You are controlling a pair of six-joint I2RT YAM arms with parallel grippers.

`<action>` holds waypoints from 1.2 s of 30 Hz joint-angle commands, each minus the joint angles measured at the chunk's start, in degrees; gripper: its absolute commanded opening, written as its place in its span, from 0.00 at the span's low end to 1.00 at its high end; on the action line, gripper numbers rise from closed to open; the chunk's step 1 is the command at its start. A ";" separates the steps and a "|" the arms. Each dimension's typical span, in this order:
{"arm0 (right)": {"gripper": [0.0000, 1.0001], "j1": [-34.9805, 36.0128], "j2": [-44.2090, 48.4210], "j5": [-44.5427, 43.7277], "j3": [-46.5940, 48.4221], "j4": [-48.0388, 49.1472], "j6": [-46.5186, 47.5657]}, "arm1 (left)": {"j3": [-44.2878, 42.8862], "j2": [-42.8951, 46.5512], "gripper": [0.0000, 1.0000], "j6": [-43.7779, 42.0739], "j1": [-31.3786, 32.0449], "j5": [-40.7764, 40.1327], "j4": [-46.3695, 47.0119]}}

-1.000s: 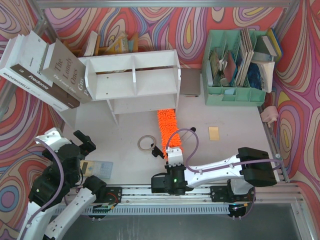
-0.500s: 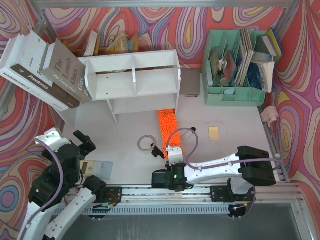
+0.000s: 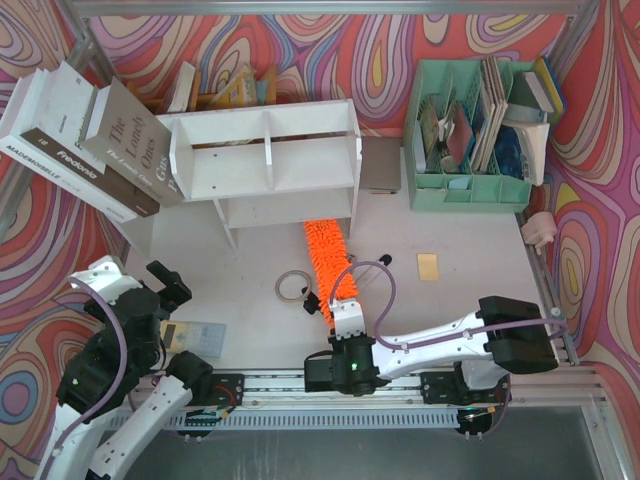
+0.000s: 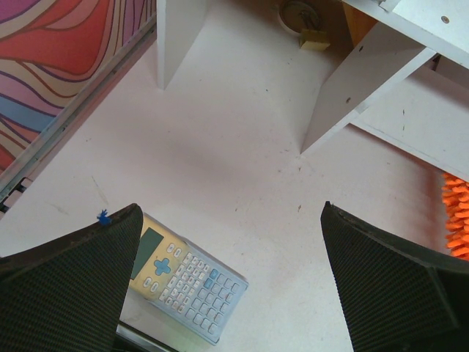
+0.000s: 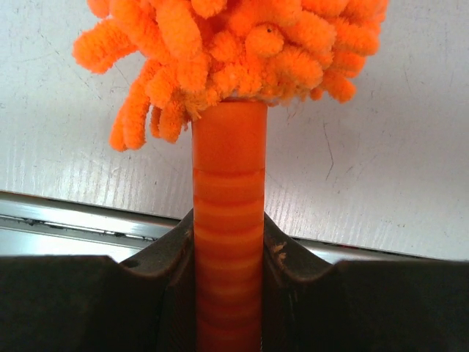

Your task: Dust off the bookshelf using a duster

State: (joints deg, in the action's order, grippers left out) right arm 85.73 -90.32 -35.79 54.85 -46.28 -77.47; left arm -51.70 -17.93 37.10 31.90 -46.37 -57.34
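White tabletop point(image 3: 250, 265), right pincer point(image 5: 229, 249) clamping duster point(image 3: 328, 258), ring point(image 3: 292, 286) beside it, bookshelf point(image 3: 300, 122) beyond, left pincer point(image 4: 232, 209) spread above calculator point(image 4: 187, 275).

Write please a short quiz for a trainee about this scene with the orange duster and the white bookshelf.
1. True or false: the right pincer is shut on the handle of the duster.
2. What lies on the table under the left pincer? A) calculator B) cup C) scissors
3. Fill in: the left pincer is ___ and holds nothing.
Key: 1 true; 2 A; 3 open.
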 commanded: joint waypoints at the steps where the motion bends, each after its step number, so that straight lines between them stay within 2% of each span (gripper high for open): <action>1: 0.00 0.49 -0.65 -6.76 2.50 -5.05 -4.27 | -0.23 -0.18 0.98 -0.01 0.36 -1.18 -0.56; 9: 0.00 -0.83 0.91 -4.48 0.01 -7.01 -8.92 | -0.24 -0.42 0.98 -0.01 0.31 -1.09 -0.57; 16: 0.00 -6.59 2.91 3.03 -5.37 5.41 1.76 | -0.21 -0.60 0.98 0.01 0.35 -1.10 -0.57; 19: 0.00 -7.09 1.21 3.94 -4.00 5.30 3.02 | -0.18 -0.69 0.98 0.08 0.35 -1.04 -0.53; 28: 0.00 -6.77 2.32 2.39 -4.16 6.40 4.26 | -0.18 -0.44 0.98 0.08 0.34 -1.18 -0.67; 36: 0.00 -0.30 2.14 -4.42 -1.38 5.04 4.39 | -0.24 -0.61 0.98 0.05 0.35 -1.09 -0.53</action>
State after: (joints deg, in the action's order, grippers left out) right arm 82.78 -88.47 -33.80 50.85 -40.86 -73.84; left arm -51.70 -18.06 37.10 31.90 -46.37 -57.34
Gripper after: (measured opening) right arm 0.334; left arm 0.984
